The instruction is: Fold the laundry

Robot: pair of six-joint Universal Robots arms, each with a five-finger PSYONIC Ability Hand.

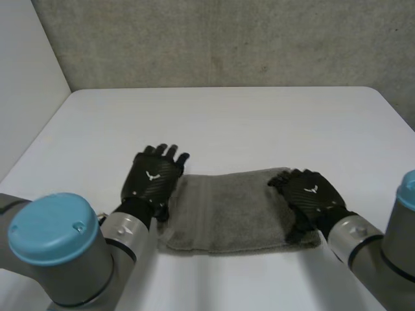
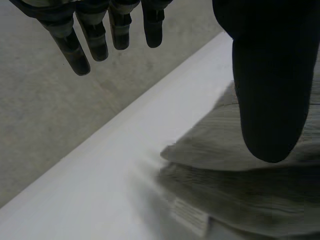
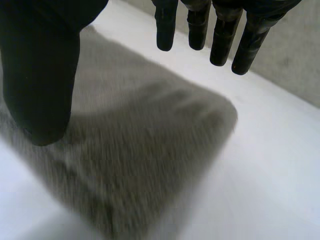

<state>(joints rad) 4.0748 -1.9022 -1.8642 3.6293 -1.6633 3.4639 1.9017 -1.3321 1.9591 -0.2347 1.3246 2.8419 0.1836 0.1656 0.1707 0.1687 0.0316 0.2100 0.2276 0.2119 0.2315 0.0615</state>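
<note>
A grey towel (image 1: 233, 210) lies folded in a flat rectangle on the white table (image 1: 227, 123), near its front. My left hand (image 1: 152, 178) hovers above the table at the towel's left edge, fingers straight and apart. In its wrist view, that left hand (image 2: 270, 90) holds nothing, and the towel (image 2: 260, 195) lies in layers beside the thumb with a small label (image 2: 190, 217) on its lower layer. My right hand (image 1: 311, 197) hovers over the towel's right end. The right hand (image 3: 42, 75) is open above the towel (image 3: 150, 150) and grips no cloth.
A grey wall (image 1: 227, 39) stands behind the table's far edge, and a white wall (image 1: 26, 78) stands on the left. The table runs bare beyond the towel to its far edge and rounded right corner (image 1: 382, 97).
</note>
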